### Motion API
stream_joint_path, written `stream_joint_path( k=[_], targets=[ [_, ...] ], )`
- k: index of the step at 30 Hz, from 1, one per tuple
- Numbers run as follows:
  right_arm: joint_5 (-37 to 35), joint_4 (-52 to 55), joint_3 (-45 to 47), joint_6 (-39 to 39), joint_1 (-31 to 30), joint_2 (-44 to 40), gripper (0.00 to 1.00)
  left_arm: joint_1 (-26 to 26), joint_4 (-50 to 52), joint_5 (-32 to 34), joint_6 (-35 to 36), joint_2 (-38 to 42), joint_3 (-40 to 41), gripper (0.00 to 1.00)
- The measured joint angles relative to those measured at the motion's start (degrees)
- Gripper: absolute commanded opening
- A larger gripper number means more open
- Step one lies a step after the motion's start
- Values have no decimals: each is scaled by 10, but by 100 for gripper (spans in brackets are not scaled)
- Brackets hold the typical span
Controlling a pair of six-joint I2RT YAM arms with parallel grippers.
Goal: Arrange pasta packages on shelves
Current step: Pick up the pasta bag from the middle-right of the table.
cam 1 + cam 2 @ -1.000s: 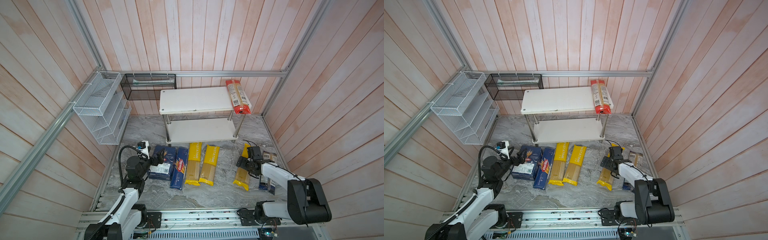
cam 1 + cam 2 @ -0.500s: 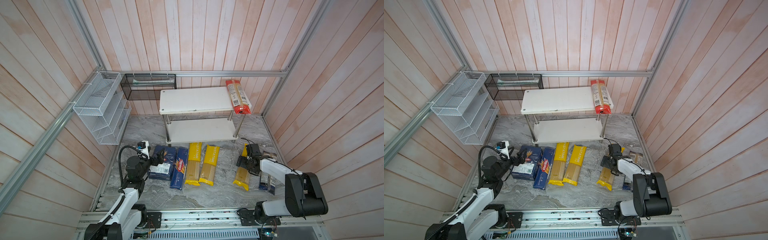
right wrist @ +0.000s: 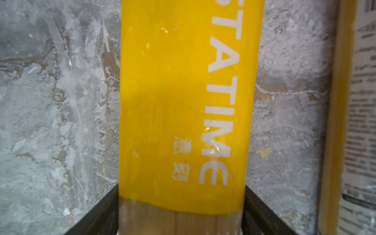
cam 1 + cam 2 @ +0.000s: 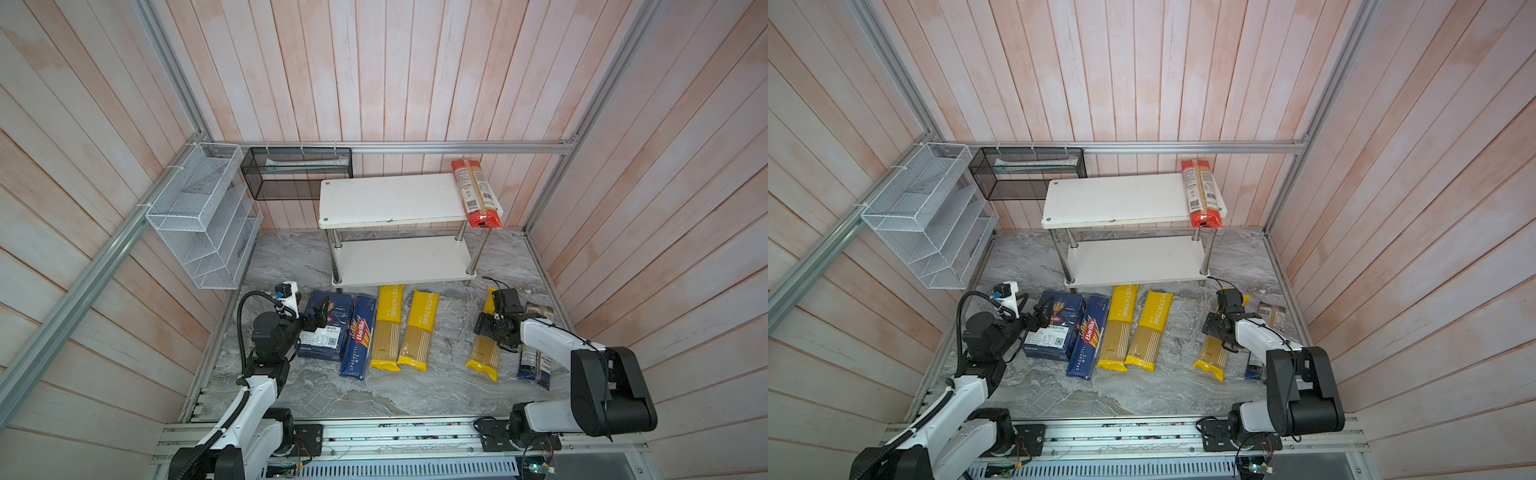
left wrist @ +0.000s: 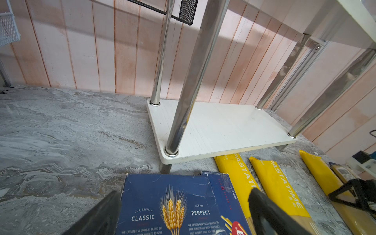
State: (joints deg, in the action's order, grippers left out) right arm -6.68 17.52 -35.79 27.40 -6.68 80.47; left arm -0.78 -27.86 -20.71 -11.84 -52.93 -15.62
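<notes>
The shelves (image 4: 386,199) stand at the back, with a red-ended bag (image 4: 476,193) on the top board's right end. On the floor lie a wide blue Barilla box (image 4: 332,332), a blue Barilla pack (image 4: 359,336), two yellow PASTATIME bags (image 4: 386,328) (image 4: 419,328), a third yellow bag (image 4: 484,353) and a dark-ended clear bag (image 4: 534,361). My right gripper (image 3: 182,187) is open and low astride the third yellow bag (image 3: 183,101), a finger against each long side. My left gripper (image 5: 183,203) hovers open over the wide blue box (image 5: 162,203).
A white wire-mesh organizer (image 4: 199,216) hangs on the left wall and a black mesh basket (image 4: 297,172) on the back rail. Wooden walls close in three sides. The lower board (image 5: 223,130) is bare, its chrome posts (image 5: 183,101) close ahead of the left gripper.
The right gripper's jaws have drawn in a little around the third yellow bag. The left arm and all the packages have stayed put.
</notes>
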Motion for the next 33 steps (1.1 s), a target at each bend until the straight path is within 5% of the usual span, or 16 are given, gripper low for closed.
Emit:
stream_joint_path(
  k=[18,25,33],
  targets=[
    [-13,-42,29,17,-69,-21,64,0,0,0,0,2,0,100],
    [4,-45,48,27,-77,-46,65,0,0,0,0,3,0,100],
    [5,-59,53,35,-78,-47,77,0,0,0,0,3,0,100]
  ],
)
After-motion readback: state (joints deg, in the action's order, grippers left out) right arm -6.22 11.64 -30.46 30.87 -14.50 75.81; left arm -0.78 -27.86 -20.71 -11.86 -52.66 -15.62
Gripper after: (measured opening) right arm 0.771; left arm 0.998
